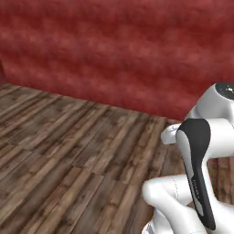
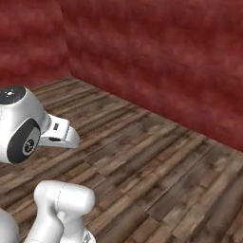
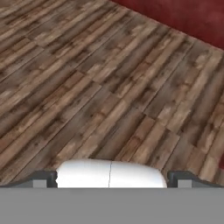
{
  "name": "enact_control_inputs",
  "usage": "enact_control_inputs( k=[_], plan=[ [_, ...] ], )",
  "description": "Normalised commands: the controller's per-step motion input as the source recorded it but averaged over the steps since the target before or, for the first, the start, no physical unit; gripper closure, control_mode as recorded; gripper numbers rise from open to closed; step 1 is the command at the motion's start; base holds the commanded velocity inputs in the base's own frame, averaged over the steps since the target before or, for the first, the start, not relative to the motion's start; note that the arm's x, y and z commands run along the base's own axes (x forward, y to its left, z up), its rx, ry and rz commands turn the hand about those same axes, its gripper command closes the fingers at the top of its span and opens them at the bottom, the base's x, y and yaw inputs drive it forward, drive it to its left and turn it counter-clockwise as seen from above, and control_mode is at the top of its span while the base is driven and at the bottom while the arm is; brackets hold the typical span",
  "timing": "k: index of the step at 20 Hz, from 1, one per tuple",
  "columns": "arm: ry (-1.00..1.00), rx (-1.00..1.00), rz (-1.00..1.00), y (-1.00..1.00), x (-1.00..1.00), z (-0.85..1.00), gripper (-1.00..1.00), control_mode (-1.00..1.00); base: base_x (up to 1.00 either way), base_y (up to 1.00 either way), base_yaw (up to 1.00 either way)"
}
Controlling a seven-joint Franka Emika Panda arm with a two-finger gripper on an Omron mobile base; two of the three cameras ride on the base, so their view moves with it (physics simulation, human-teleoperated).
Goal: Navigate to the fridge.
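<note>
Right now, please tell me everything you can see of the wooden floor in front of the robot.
The wooden floor is made of long brown planks with dark grain and uneven light and dark patches, laid in staggered rows. It looks flat and worn. It runs up to a red wall, and the right base view shows it reaching a corner where two red walls meet. The hand view looks down on the same planks past the claw, whose dark tips stand apart.
</note>
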Motion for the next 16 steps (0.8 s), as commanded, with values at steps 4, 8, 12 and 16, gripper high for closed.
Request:
enact_control_inputs(
  k=[4,8,12,16],
  plan=[
    [0.00,0.00,0.00,0.00,0.00,0.00,-1.00,1.00,0.00,0.00,1.00],
    [0.00,0.00,0.00,0.00,0.00,0.00,-1.00,1.00,0.00,0.00,1.00],
    [0.00,0.00,0.00,0.00,0.00,0.00,-1.00,1.00,0.00,-0.02,1.00],
    [0.00,0.00,0.00,0.00,0.00,0.00,-1.00,1.00,0.00,-0.06,1.00]
  ],
)
